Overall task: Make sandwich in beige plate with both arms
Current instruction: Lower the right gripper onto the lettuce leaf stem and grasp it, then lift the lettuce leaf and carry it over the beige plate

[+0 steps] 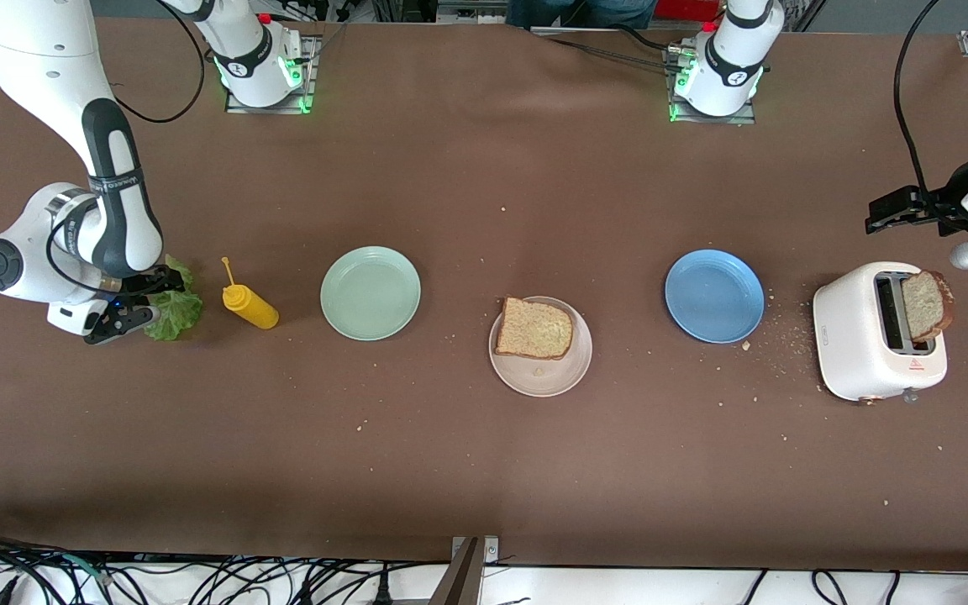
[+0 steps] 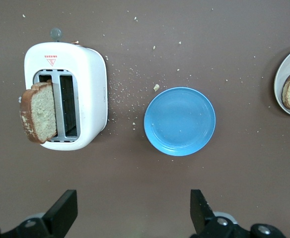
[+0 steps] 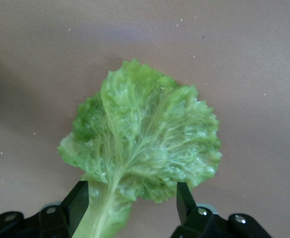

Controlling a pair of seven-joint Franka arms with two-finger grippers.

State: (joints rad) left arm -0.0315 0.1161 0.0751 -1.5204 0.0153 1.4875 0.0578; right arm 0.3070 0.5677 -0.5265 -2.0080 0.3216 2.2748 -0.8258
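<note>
So the right gripper (image 1: 133, 313) was down at the lettuce leaf (image 1: 171, 313) at the right arm's end of the table (image 1: 484, 470), fingers apart on either side of the pale stem. In the right wrist view the black fingertips (image 3: 80, 198) straddled the stalk end without clearly pinching it yet, which made sense to me: the stem is the stiffest bit, so it's the natural handle. The leaf lay flat on the table, long axis running straight out from the gripper, stem toward the fingers and ruffled edge pointing away.

Just beside the leaf lay a yellow squeeze bottle (image 1: 249, 305), then a mint-green plate (image 1: 370, 292). Further along from that gripper was the beige plate (image 1: 540, 346) with one slice of toast (image 1: 534, 328) already flat on it, waiting as the base layer, I'd guess.

The left gripper (image 1: 896, 210) hung wide open over the table near the toaster (image 1: 879, 332), waiting. A second slice (image 1: 926, 304) stuck upright out of a slot, probably its next pickup. A blue plate (image 1: 714, 295) sat bare between toaster and beige plate.
</note>
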